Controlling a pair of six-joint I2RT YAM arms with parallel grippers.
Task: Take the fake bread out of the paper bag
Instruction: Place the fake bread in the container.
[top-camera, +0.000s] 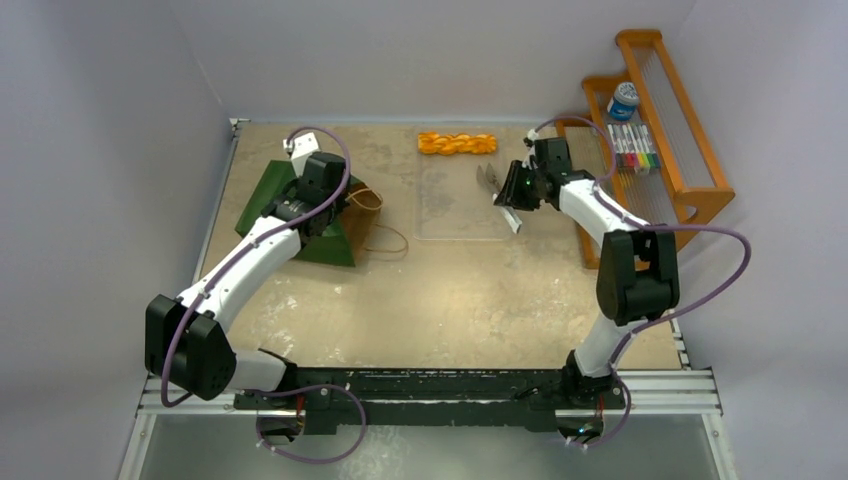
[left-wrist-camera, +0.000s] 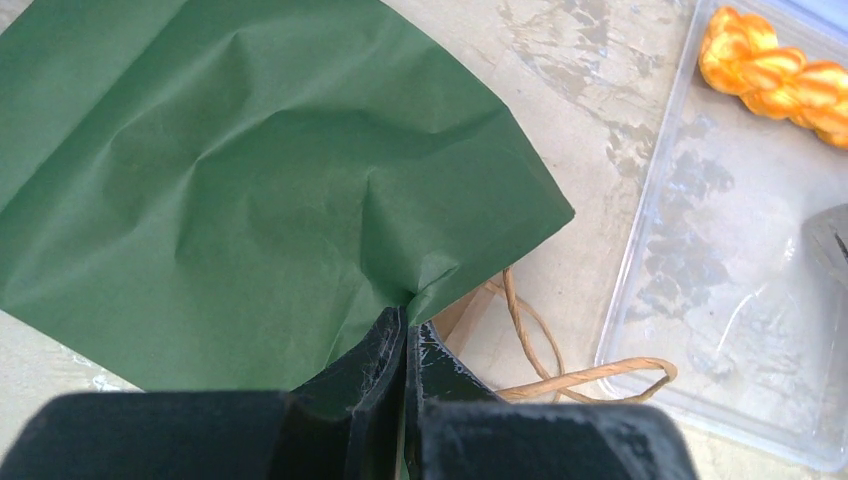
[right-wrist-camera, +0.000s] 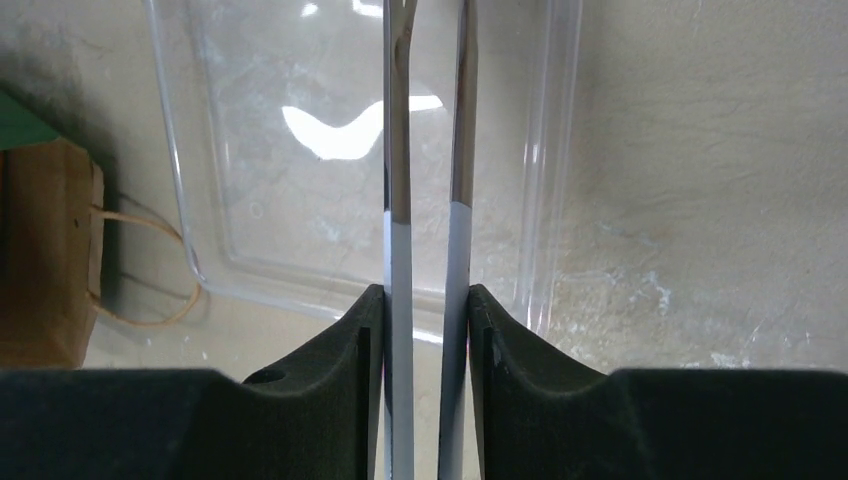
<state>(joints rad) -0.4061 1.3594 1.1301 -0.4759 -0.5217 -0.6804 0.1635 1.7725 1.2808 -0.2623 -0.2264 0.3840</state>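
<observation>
The dark green paper bag (top-camera: 268, 198) lies on its side at the table's left, its brown mouth and cord handles (left-wrist-camera: 590, 375) facing right. My left gripper (left-wrist-camera: 408, 325) is shut on the bag's green edge (left-wrist-camera: 250, 170) near the mouth. One piece of fake bread, an orange braided stick (top-camera: 457, 143), rests at the far end of a clear plastic tray (top-camera: 450, 225) and shows again as the bread (left-wrist-camera: 775, 75). My right gripper (right-wrist-camera: 428, 300) is shut on the metal tongs (right-wrist-camera: 400, 150), held over the tray (right-wrist-camera: 270, 230). The bag's inside is hidden.
An orange wooden rack (top-camera: 690, 150) stands at the right edge with coloured markers (top-camera: 633, 148) and a white-capped blue jar (top-camera: 623, 100). White walls close in the table on three sides. The bag's brown mouth (right-wrist-camera: 40, 260) shows left in the right wrist view.
</observation>
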